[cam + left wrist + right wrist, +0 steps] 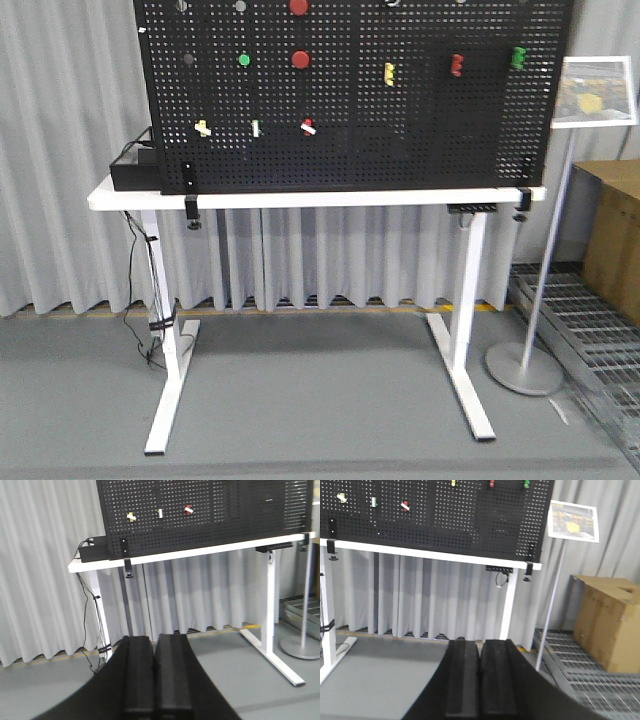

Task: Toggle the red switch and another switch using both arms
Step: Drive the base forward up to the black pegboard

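On the black pegboard (pixel 400 120), the small red switch (pixel 308 126) with a white lever sits in the lower row. Left of it is the white switch with a yellow tint (pixel 203 128). Both show again in the left wrist view, red switch (pixel 188 509) and yellowish switch (pixel 131 516), and in the right wrist view, red switch (pixel 405 505) and yellowish switch (pixel 342 497). My left gripper (pixel 154 641) is shut with nothing in it, far back from the board. My right gripper (pixel 480 644) is likewise shut with nothing in it and far from it.
An upright white toggle with green tint (pixel 255 128) stands between the two switches. Round red buttons (pixel 300 59) and a green one (pixel 244 59) sit higher, with yellow, red and green blocks to the right. The board stands on a white table (pixel 130 198). A sign stand (pixel 540 290) and cardboard box (pixel 607 622) are at right.
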Available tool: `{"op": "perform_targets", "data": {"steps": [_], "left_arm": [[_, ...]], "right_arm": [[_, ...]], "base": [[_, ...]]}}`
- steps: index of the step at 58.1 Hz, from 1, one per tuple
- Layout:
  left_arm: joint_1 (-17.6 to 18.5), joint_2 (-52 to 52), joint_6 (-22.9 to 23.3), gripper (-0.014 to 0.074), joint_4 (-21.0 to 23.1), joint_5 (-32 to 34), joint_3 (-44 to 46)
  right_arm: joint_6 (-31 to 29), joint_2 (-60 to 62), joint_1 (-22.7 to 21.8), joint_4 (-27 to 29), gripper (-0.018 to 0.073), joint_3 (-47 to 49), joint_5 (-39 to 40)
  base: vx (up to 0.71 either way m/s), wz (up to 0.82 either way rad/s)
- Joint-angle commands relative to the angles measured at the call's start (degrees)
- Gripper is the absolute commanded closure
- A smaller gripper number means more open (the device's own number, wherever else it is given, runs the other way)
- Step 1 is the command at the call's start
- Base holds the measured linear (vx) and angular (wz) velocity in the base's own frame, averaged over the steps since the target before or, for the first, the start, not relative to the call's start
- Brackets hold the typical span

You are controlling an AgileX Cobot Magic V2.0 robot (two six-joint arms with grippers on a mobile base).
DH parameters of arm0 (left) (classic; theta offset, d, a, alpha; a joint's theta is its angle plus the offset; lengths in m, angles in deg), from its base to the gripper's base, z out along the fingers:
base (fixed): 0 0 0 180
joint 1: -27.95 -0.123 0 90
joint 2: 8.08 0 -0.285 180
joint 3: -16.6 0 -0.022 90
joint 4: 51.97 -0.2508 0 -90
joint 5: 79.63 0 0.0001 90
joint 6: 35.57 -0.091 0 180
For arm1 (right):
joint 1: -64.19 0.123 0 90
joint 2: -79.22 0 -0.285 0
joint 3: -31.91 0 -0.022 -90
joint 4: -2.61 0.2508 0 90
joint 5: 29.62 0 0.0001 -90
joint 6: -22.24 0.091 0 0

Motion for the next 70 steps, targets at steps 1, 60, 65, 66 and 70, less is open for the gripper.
{"op": "perform_targets", "data": {"steps": [1,60,65,66,70], "left_arm": [[-0.1,-0.5,0.5,0.0594,0.2,4.8,-1.2],[-0.1,-0.5,0.5,0.0594,0.2,4.8,-1.2],[-0.1,-0.5,0.5,0.0594,0.2,4.8,-1.2],[-0.1,-0.5,0.5,0.0594,0.2,4.8,-1.2],[-0.1,-0.5,0.5,0.0594,0.2,4.8,-1.2]], "right_arm": [[0.1,0.6,-0.3,-0.3,0.0566,-0.3,4.6],[0.1,0.6,-0.3,-0.3,0.0566,-0.3,4.6],[0.1,0.6,-0.3,-0.3,0.0566,-0.3,4.6],[0.1,0.6,-0.3,-0.3,0.0566,-0.3,4.6],[0.1,0.6,-0.3,-0.3,0.0566,-0.3,4.6]], "base": [[0.4,0.11],[0.48,0.05],[0.5,-0.02],[0.49,-0.03],[0.48,-0.03]]}}
